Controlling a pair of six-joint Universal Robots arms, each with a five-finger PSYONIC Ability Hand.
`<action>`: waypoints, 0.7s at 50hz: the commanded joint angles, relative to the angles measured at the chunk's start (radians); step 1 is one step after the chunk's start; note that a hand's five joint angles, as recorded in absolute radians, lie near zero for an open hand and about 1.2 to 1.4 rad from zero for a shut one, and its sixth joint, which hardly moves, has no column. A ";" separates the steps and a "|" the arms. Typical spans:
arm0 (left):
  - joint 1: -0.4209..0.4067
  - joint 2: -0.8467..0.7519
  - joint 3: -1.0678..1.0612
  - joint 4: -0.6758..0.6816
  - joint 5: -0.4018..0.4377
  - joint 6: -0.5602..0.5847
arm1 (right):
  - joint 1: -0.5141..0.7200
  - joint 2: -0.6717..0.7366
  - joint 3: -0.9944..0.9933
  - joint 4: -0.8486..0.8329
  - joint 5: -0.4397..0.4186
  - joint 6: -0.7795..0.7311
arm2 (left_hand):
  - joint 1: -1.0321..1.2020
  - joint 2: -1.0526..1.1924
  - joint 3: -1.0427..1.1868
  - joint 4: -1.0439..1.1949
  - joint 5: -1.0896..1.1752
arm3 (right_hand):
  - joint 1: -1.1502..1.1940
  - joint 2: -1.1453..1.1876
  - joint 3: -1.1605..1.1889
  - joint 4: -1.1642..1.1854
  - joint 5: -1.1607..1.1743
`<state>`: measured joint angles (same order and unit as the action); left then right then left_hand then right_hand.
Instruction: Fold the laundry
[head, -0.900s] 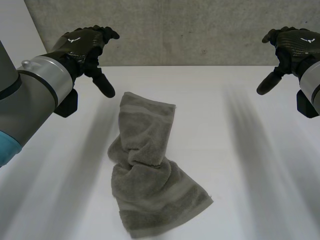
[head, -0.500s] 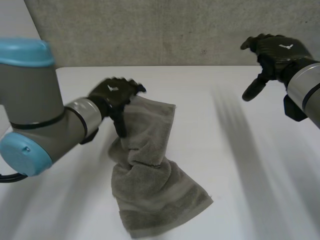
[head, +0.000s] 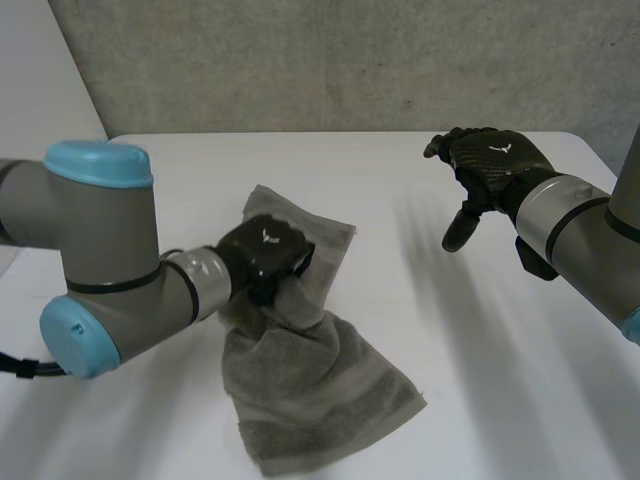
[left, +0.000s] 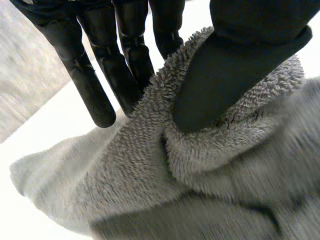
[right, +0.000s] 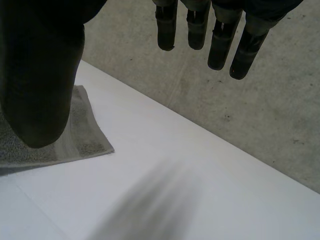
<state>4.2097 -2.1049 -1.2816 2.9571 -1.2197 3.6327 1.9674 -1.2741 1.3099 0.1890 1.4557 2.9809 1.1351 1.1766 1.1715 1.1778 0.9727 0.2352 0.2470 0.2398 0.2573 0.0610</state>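
A grey towel (head: 310, 390) lies crumpled and twisted in the middle of the white table (head: 520, 380). My left hand (head: 268, 250) rests on its far half, near the twisted middle. In the left wrist view its thumb (left: 230, 75) presses a ridge of the towel (left: 150, 200) against the fingers (left: 95, 85), so it is shut on the cloth. My right hand (head: 490, 160) hovers over the bare table to the right of the towel, open with relaxed fingers (right: 220, 40) and holding nothing. The towel's far corner (right: 80, 135) lies flat beside its thumb.
A grey concrete wall (head: 350, 60) runs along the table's far edge. Bare white table lies right of the towel and in front of my right arm (head: 590, 240).
My left hand has come down from the back left onto the towel's far half and shut on it. My right hand has moved inward and lower, still open.
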 joint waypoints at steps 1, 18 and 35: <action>-0.077 0.081 0.169 0.095 -0.139 -0.298 | -0.002 -0.005 -0.008 0.001 0.003 -0.005 | 0.261 0.220 0.225 0.218 0.249 | -0.061 -0.072 -0.065 -0.083 -0.061; -0.036 0.382 0.100 0.140 -0.735 -0.847 | -0.010 -0.047 -0.011 0.000 -0.006 -0.007 | 0.261 0.220 0.225 0.218 0.249 | -0.061 -0.072 -0.065 -0.083 -0.061; 0.122 0.494 -0.726 0.347 -0.497 -0.677 | 0.059 0.031 -0.011 0.000 -0.008 -0.135 | -0.560 -0.602 -0.597 -0.603 -0.573 | -0.061 -0.072 -0.065 -0.083 -0.061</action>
<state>4.2991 -1.6079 -1.8942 3.2843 -1.8269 2.8662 1.9802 -1.2799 1.3042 0.1895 1.4465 2.8972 0.6503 0.6480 0.6493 0.6596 0.4801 0.2352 0.2470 0.2398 0.2573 0.0610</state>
